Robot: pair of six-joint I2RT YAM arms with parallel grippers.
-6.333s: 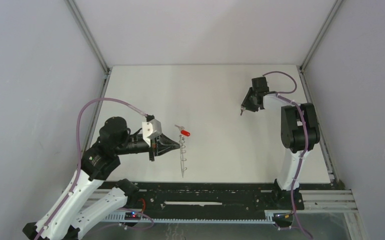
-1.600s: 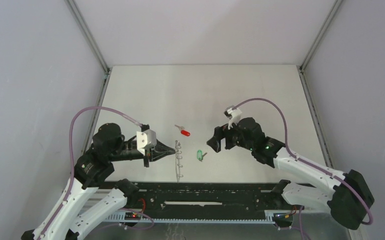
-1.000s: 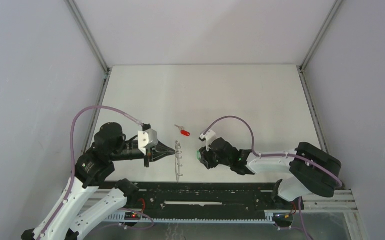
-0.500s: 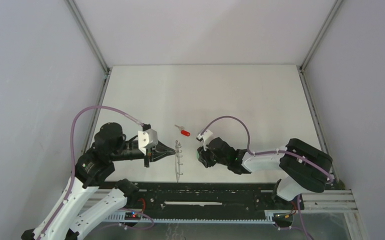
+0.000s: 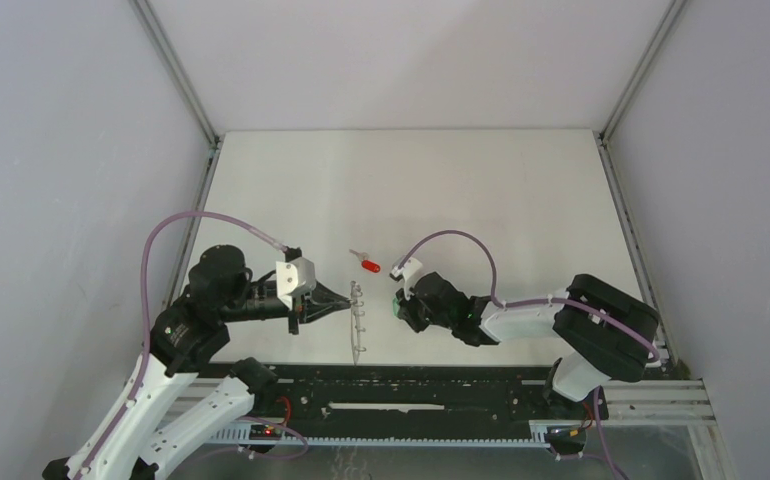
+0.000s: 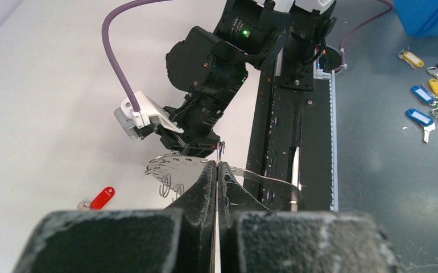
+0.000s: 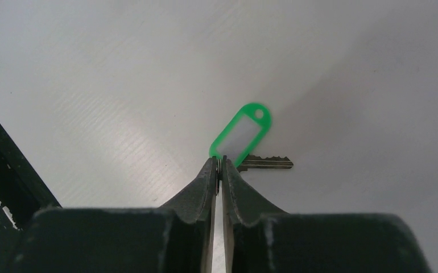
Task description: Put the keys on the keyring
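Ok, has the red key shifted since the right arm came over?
No. The red key lies where it was on the table, the same gap from the black base rail in every top view.

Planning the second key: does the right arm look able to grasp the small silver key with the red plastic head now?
Probably not yet: the right gripper is shut on the green-headed silver key. The red-headed silver key lies nearby on the white table, nothing between them.

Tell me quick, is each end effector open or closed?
Left end effector: closed on the keyring.
Right end effector: closed on the green key.
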